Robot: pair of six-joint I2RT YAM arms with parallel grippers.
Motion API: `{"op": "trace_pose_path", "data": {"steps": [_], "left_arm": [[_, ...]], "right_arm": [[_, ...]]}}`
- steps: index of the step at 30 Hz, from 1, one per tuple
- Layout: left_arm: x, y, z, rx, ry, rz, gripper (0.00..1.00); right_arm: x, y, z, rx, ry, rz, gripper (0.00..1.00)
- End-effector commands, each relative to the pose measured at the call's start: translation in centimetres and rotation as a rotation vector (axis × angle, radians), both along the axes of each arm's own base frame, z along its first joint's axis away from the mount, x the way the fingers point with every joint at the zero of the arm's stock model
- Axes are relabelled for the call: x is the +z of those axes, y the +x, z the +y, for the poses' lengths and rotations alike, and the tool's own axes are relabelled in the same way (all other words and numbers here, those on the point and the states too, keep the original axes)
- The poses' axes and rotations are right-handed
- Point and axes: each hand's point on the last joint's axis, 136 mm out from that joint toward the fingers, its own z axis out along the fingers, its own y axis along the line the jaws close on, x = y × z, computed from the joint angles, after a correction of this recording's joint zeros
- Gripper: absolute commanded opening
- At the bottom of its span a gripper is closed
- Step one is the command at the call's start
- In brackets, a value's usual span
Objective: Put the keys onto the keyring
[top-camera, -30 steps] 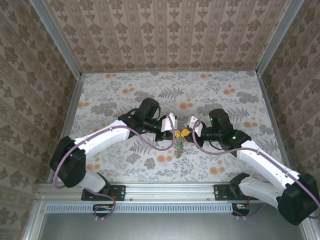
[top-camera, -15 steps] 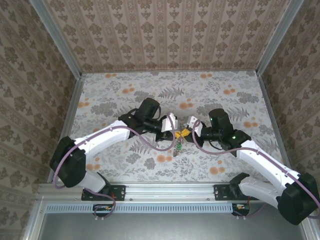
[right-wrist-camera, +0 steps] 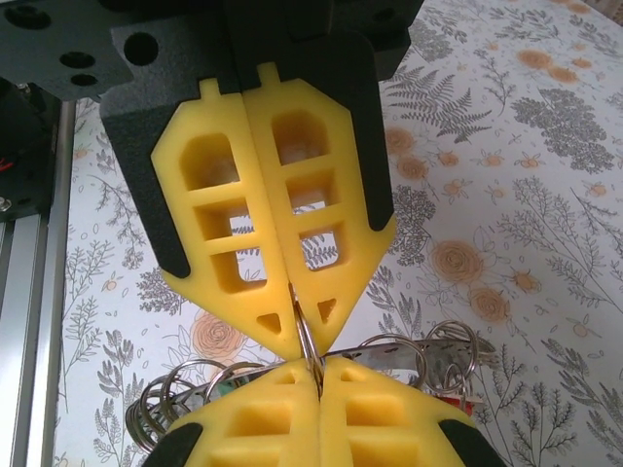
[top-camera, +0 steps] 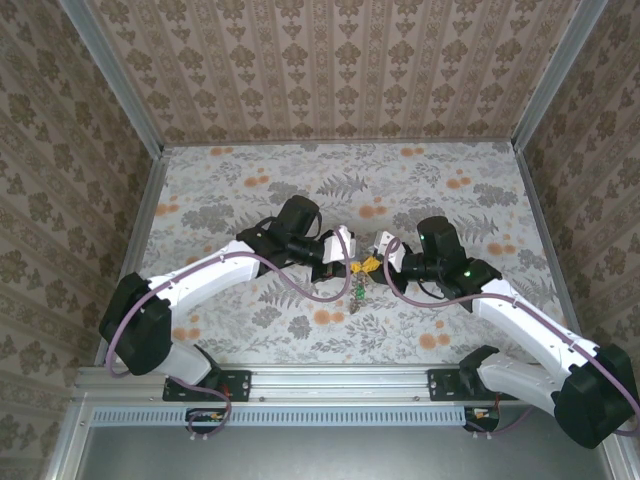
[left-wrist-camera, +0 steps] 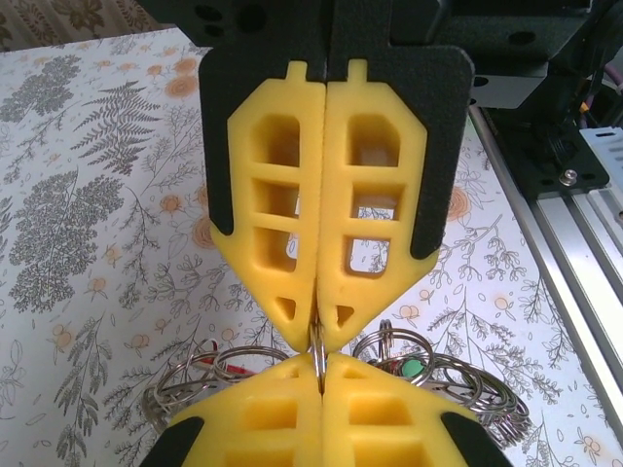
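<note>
While in left claw (left-wrist-camera: 319, 339), wire keyring (left-wrist-camera: 317, 358)

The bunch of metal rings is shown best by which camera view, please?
The left wrist view: the bunch of rings fans out on both sides, a green tag visible. The right wrist view shows fewer loops. The top view gives a tiny dangling cluster.

A mere sliver of the keyring (left-wrist-camera: 318, 345) shows, the rest pinched out of sight, while the loose rings (left-wrist-camera: 467, 389) and green-tagged keys (left-wrist-camera: 414, 368) lie half hidden behind the right gripper's fingers (left-wrist-camera: 282, 389), themselves cut off at the bottom edge.
</note>
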Motion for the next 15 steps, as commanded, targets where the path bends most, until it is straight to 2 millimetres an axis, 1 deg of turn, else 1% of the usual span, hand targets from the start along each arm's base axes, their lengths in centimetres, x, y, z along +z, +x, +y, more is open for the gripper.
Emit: {"op": "trace_pose_path", "data": {"steps": [1, 2, 4, 10, 13, 15], "left_arm": [[1.1, -0.3, 0.0, -0.012, -0.026, -0.028, 0.00], [1.3, -0.3, -0.1, -0.008, -0.036, -0.026, 0.00], [2.5, -0.1, 0.0, -0.002, -0.101, -0.008, 0.00], [5.2, -0.3, 0.8, -0.049, -0.266, 0.065, 0.00], [5.7, -0.5, 1.1, -0.075, -0.304, 0.088, 0.00], [5.7, -0.7, 1.1, -0.085, -0.315, 0.098, 0.00]], "right_arm": [[1.3, 0.4, 0.3, 0.008, 0.005, -0.044, 0.00], [1.1, 0.4, 0.2, 0.007, 0.000, -0.041, 0.00], [0.8, 0.4, 0.1, 0.004, -0.003, -0.041, 0.03], [0.6, 0.4, 0.4, 0.005, 0.049, -0.053, 0.11], [0.5, 0.5, 0.8, 0.002, 0.087, -0.043, 0.14], [0.5, 0.7, 0.8, -0.008, 0.108, -0.046, 0.15]]}}
